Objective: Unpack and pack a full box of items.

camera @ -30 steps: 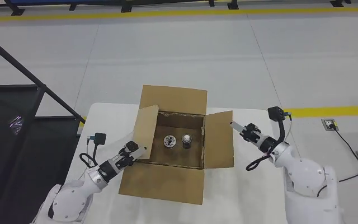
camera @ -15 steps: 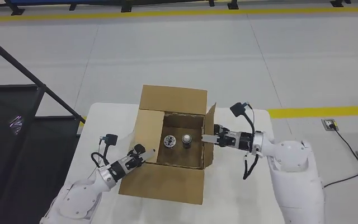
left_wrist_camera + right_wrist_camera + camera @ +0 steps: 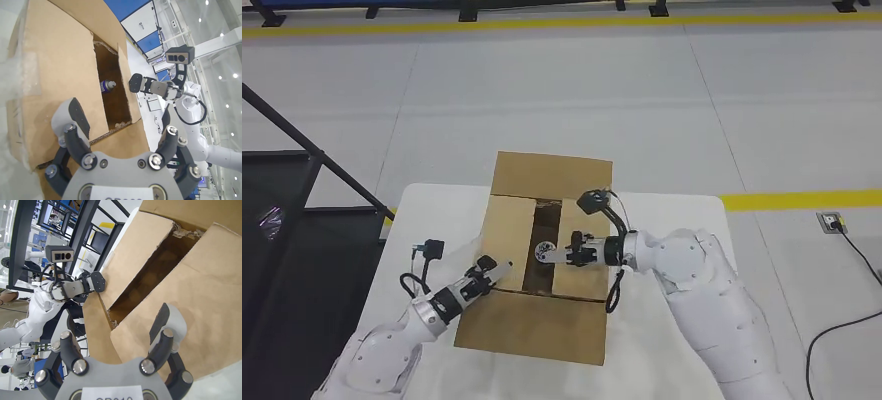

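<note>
Brown cardboard box (image 3: pixel 532 325), side flaps folded almost shut, left flap by the left gripper (image 3: pixel 502 267), right flap under the right gripper (image 3: pixel 556 254), small blue-labelled spray can (image 3: pixel 106 86) upright in the gap.

readable text: none | wrist-plate label (image 3: pixel 121 192): print cut off

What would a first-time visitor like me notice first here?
A brown cardboard box sits in the middle of the white table, its two side flaps folded nearly shut with a narrow gap between them. White robot arms flank it, with the left gripper and the right gripper each open at a flap. Through the gap, a small spray can shows inside.
</note>
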